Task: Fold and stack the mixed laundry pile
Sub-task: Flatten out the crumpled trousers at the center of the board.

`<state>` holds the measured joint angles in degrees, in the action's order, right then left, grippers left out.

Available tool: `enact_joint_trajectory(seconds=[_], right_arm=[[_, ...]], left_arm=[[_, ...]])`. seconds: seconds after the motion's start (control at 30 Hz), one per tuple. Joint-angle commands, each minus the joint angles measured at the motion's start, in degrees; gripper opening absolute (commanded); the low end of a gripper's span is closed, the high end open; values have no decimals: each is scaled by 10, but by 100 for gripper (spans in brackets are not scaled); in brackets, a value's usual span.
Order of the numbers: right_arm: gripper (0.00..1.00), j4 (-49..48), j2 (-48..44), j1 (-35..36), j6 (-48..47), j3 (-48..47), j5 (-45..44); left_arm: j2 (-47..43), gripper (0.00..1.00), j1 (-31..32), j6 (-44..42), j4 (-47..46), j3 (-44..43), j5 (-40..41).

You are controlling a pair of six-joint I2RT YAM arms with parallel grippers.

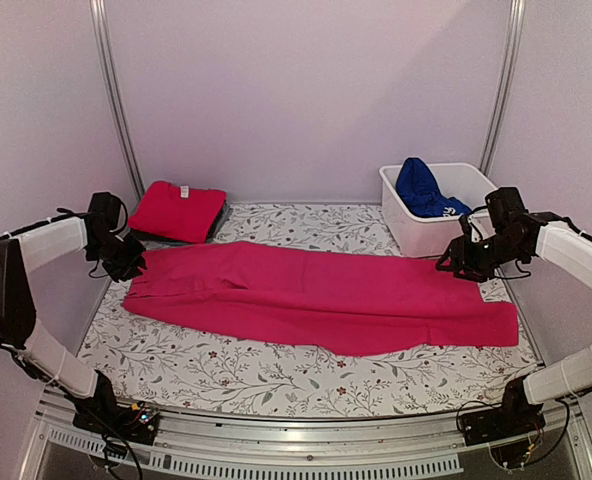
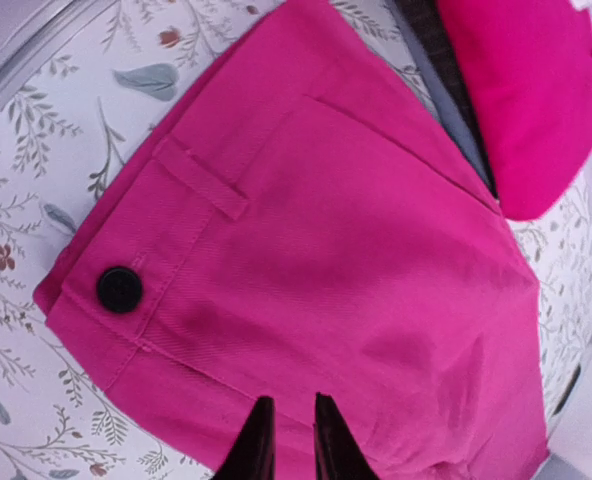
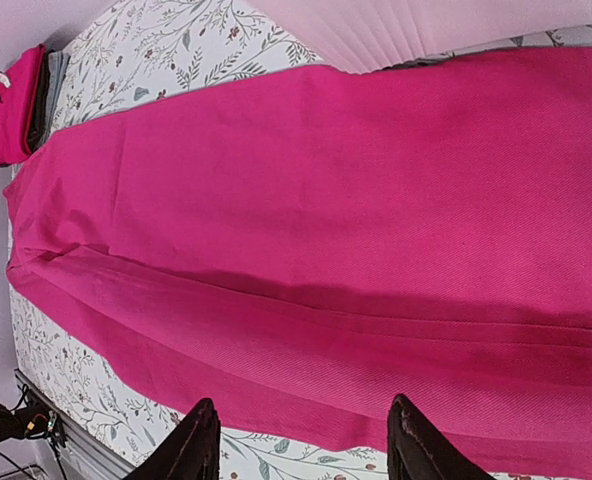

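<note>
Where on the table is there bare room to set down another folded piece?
Two bare patches of floral cloth: the wide front strip between the magenta pants and the near edge, and a smaller patch at the back between the folded red tee and the white tub. The pants fill the middle from side to side.

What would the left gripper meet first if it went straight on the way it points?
The pink trousers, whose cloth lies directly ahead of the left gripper; how close they are is unclear.
</note>
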<state>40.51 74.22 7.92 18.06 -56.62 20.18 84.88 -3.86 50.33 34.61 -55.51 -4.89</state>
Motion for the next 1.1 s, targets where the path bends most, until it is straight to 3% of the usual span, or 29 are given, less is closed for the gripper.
enact_joint_trajectory(seconds=[0.0,0.13,0.23,0.57,0.63,0.73,0.83,1.07], right_arm=[[56,0,-7,2,-28,-4,26],[56,-4,-10,3,-34,0,39],[57,-8,-8,3,-32,9,44],[57,-11,3,3,-36,13,55],[57,-9,6,3,-39,12,55],[57,-4,9,3,-44,9,55],[57,0,9,3,-49,9,54],[57,4,7,3,-51,12,55]], left_arm=[[12,31,10,17,36,-27,16],[-22,59,10,47,31,29,19],[-39,65,6,60,-1,77,15],[12,55,-10,71,-69,136,45],[24,44,-12,65,-82,135,41],[18,17,-10,60,-80,124,37],[-11,0,1,58,-58,99,47],[-5,0,68,90,5,-32,73]])
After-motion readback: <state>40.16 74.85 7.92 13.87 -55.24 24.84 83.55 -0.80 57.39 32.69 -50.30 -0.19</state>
